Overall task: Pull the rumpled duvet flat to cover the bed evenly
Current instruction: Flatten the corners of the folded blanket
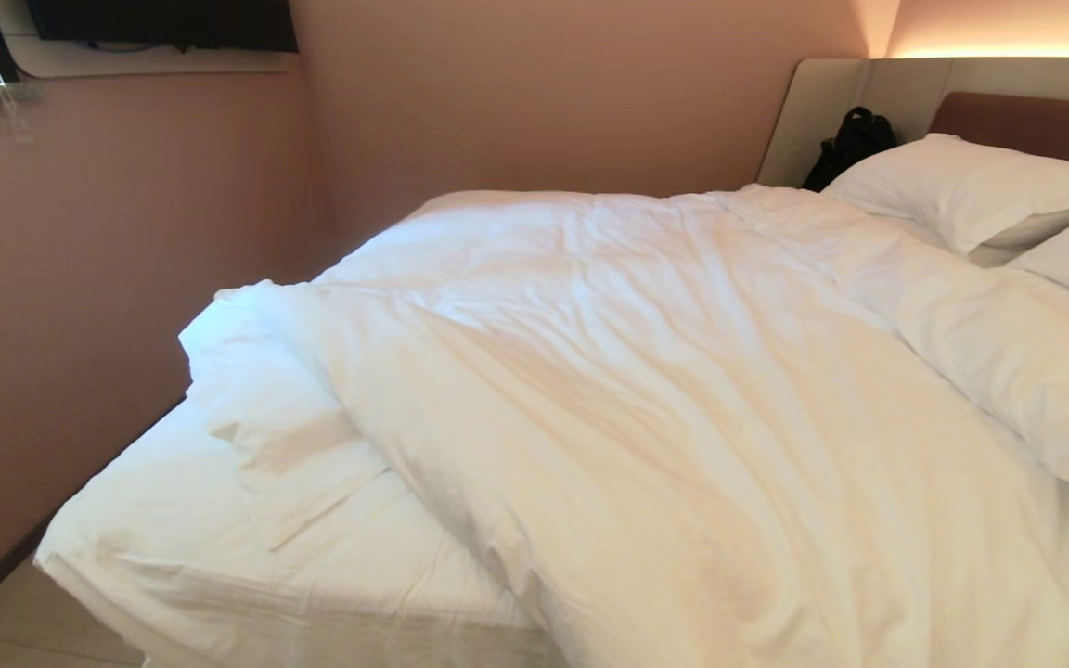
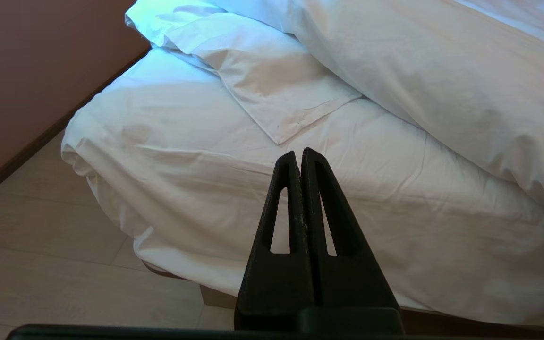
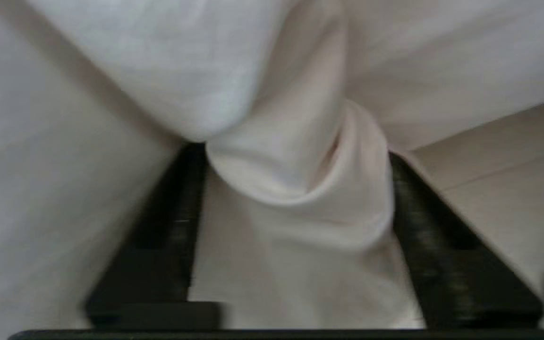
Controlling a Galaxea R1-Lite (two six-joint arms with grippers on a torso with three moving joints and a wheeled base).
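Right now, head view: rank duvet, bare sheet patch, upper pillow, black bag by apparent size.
1. duvet, fills most of the frame.
2. bare sheet patch, nearer the camera, so it may look bigger than it is.
3. upper pillow.
4. black bag, smallest, farthest away.

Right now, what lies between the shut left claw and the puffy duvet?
A flat flap of white cloth on the bare mattress sheet, seen in the left wrist view, lies between the left end effector and the duvet.

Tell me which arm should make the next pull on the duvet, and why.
Right. The right gripper has its jaws spread around a bunched fold of the duvet. The left gripper is shut and hangs short of the bed, touching nothing.
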